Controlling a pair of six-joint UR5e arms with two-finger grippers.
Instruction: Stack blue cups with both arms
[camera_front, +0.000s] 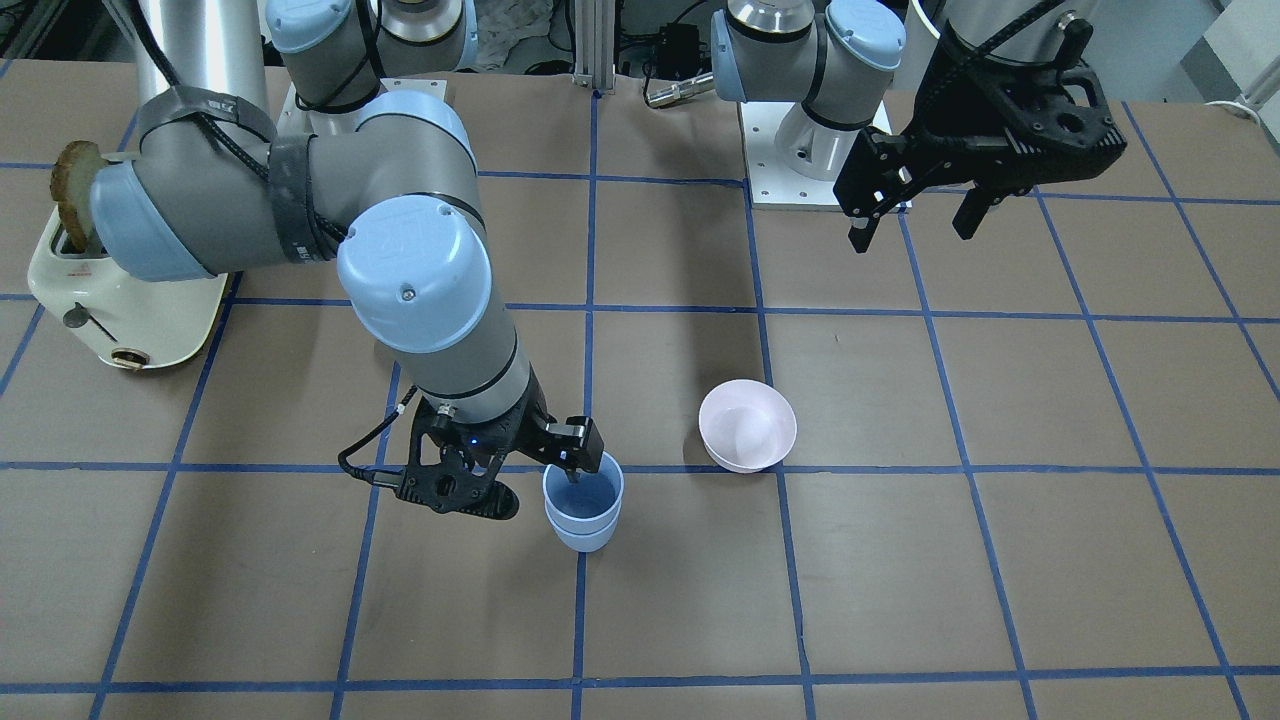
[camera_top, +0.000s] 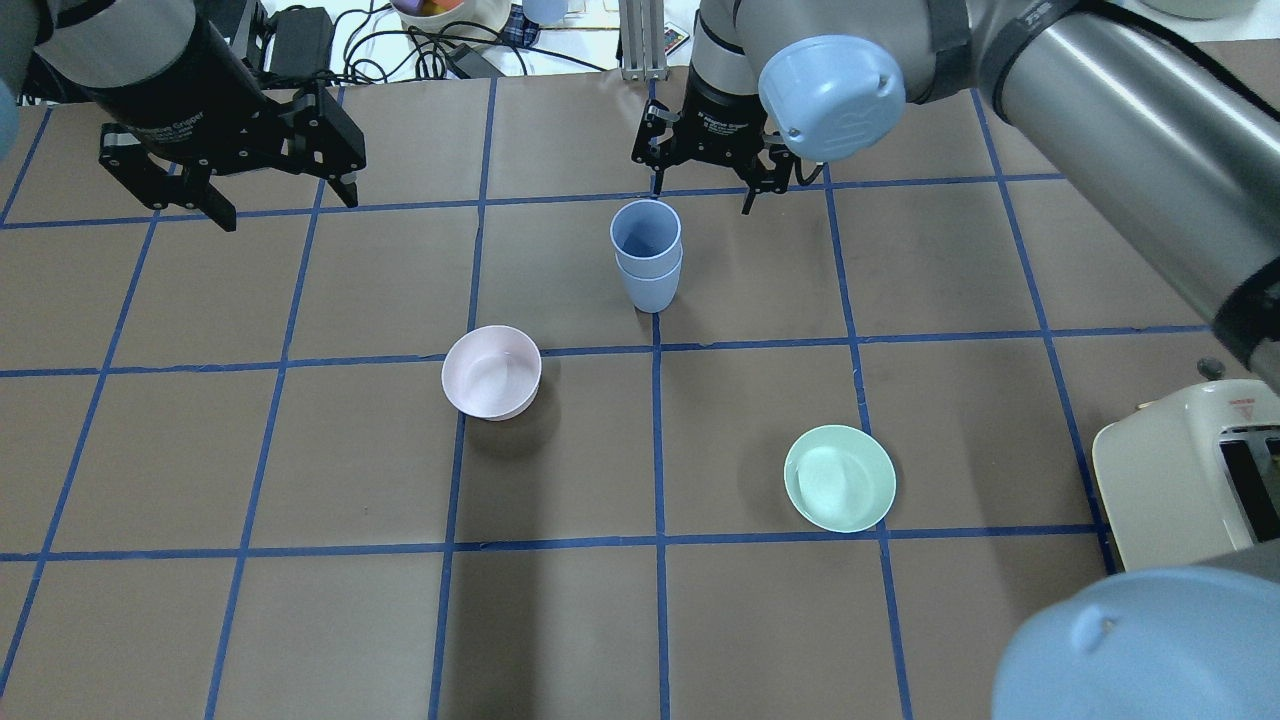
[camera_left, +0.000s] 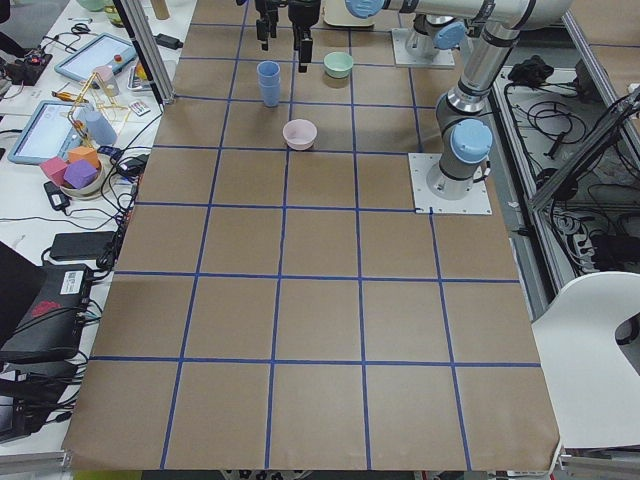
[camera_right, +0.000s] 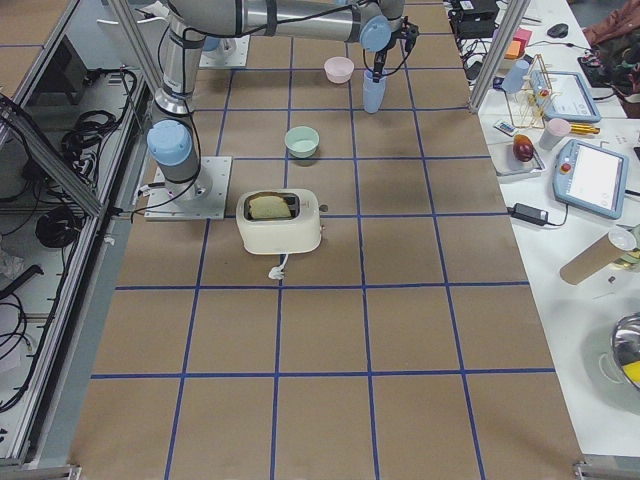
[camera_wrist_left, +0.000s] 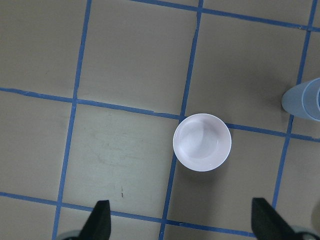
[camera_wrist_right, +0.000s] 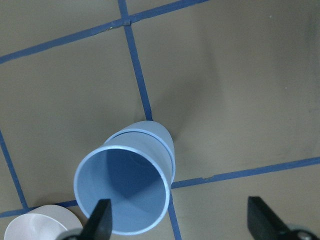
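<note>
Right gripper (camera_top: 702, 198), fingers spread just above the stacked cups (camera_top: 646, 257), should rise straight, clear of the rim; left gripper (camera_top: 285, 205) hangs open.

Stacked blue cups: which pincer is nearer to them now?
Right. The right pincer hangs open at the stacked blue cups, one finger by the rim; the left pincer is open, far off to the side.

Four fixed views, two wrist-mounted.

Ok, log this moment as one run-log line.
blue cups: nested, upright, stacking done | right pincer: open, at the top rim, holding nothing | left pincer: open, raised, away from the cups
</note>
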